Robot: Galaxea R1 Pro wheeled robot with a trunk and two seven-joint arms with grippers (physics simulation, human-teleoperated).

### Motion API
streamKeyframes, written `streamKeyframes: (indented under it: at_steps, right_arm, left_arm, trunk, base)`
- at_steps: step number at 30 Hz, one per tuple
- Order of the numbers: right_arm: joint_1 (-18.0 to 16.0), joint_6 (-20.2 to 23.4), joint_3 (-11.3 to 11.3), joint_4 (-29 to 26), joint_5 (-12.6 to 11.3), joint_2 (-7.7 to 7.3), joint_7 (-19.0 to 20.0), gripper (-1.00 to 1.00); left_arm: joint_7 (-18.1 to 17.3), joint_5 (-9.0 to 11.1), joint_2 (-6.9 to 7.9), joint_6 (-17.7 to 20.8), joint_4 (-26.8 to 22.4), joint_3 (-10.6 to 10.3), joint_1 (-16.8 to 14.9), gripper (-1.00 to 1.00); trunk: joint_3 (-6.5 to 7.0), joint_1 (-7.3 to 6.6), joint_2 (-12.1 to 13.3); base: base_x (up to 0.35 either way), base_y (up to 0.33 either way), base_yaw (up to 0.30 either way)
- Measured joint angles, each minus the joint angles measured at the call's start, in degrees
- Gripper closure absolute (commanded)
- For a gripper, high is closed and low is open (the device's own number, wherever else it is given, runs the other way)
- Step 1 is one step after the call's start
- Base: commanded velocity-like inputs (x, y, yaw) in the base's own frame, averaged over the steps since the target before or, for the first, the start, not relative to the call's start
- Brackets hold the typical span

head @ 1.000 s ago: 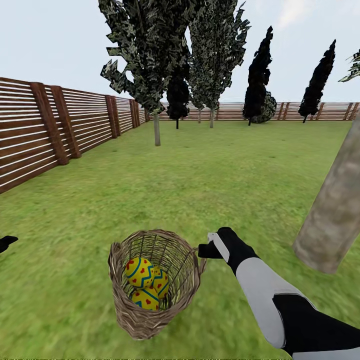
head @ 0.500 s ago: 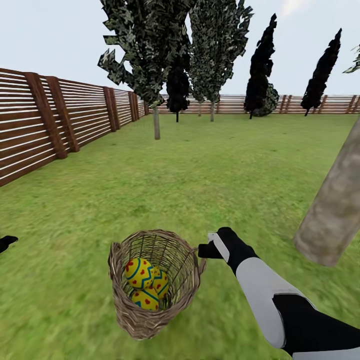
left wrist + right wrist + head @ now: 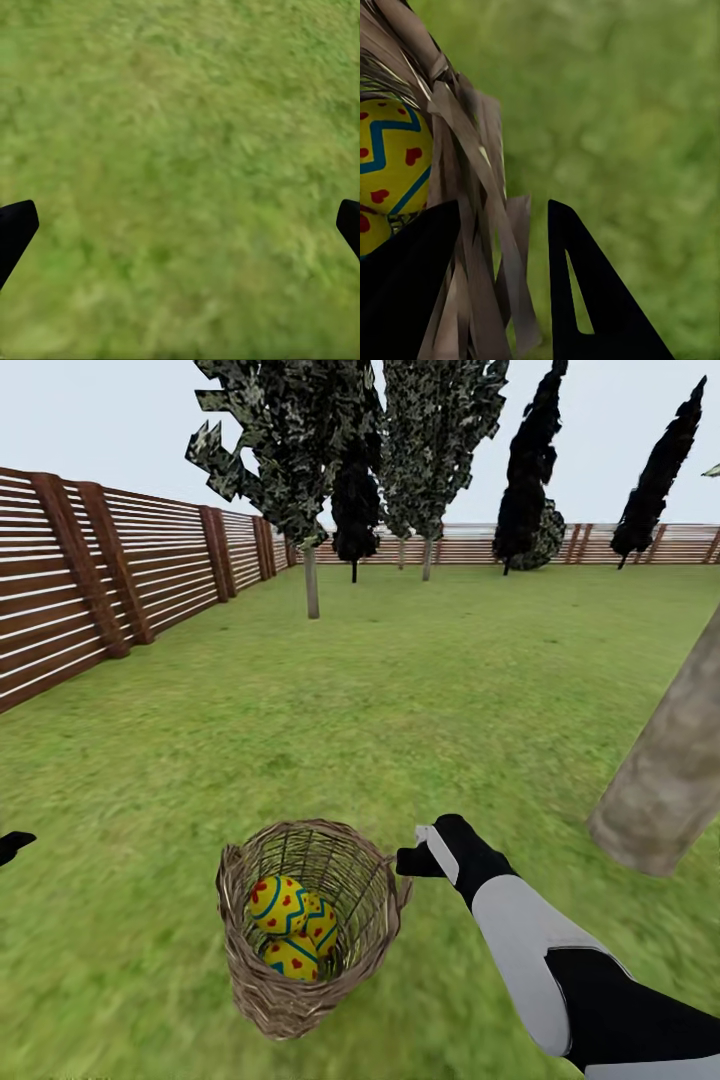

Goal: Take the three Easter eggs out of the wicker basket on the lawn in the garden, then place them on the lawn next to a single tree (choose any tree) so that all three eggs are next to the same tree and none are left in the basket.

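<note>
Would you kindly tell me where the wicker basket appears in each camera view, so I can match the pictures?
Head view: the wicker basket sits low, left of centre, at the right gripper.
Left wrist view: not in it; there is lawn.
Right wrist view: its rim runs between the gripper's fingers.
Shared landmark: the yellow Easter eggs inside it.

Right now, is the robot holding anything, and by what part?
Yes: the right gripper's fingers pinch the wicker basket by its braided rim. The left gripper holds nothing.
</note>
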Motion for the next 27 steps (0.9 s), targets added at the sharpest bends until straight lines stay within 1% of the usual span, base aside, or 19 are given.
streamKeyframes:
  at_steps: [1, 3, 5, 6, 16, 18, 22, 24, 27]
  right_arm:
    - [-0.01, -0.72, -0.08, -0.01, 0.02, -0.01, 0.02, 1.0]
    - [-0.02, -3.04, -0.16, 0.24, 0.13, -0.01, -0.11, 1.0]
    - [-0.01, -3.74, -0.03, 0.4, 0.11, 0.0, -0.15, 1.0]
    - [-0.01, -3.92, -0.06, 0.43, -0.04, 0.0, -0.16, 1.0]
    - [-0.03, -4.17, -0.06, 0.52, 0.03, -0.01, -0.17, 1.0]
    - [-0.12, -3.42, 0.06, -0.37, -0.08, -0.02, -0.13, 1.0]
    - [-0.1, -3.41, 0.08, -0.41, -0.08, -0.01, -0.14, 1.0]
    - [-0.08, -2.45, 0.04, -1.58, -0.03, -0.01, -0.08, 1.0]
    - [-0.06, -2.44, 0.04, -1.62, -0.03, -0.01, -0.08, 1.0]
  left_arm:
    - [0.0, 0.0, 0.0, 0.0, 0.02, 0.0, 0.02, -1.0]
    - [0.0, -0.01, 0.0, 0.0, -0.01, 0.0, -0.01, -1.0]
    - [0.0, -0.01, 0.0, 0.0, -0.02, 0.0, 0.02, -1.0]
    - [0.0, 0.0, 0.0, 0.0, -0.02, 0.0, 0.0, -1.0]
    - [0.0, -0.01, 0.0, 0.0, -0.02, 0.0, 0.01, -1.0]
    - [0.0, 0.01, 0.01, 0.0, -0.03, 0.02, 0.02, -1.0]
    - [0.0, 0.0, 0.01, 0.0, -0.03, 0.02, 0.01, -1.0]
    - [0.0, 0.01, 0.01, 0.0, -0.03, 0.02, 0.01, -1.0]
    - [0.0, 0.0, 0.01, 0.0, -0.03, 0.02, 0.01, -1.0]
  trunk:
    - [-0.22, 0.03, -0.01]
    - [-0.22, 0.02, -0.02]
    - [-0.23, 0.02, -0.02]
    - [-0.44, 0.05, -0.03]
    - [-2.65, 0.3, -0.17]
    - [-3.08, 0.33, -0.21]
    - [-3.09, 0.33, -0.21]
    - [-3.53, 0.38, -0.24]
    - [-3.53, 0.38, -0.24]
  base:
    - [0.0, 0.0, 0.0]
    - [0.0, 0.0, 0.0]
    - [0.0, 0.0, 0.0]
    - [0.0, 0.0, 0.0]
    - [0.0, 0.0, 0.0]
    - [0.0, 0.0, 0.0]
    - [0.0, 0.0, 0.0]
    - [0.0, 0.0, 0.0]
    - [0.0, 0.0, 0.0]
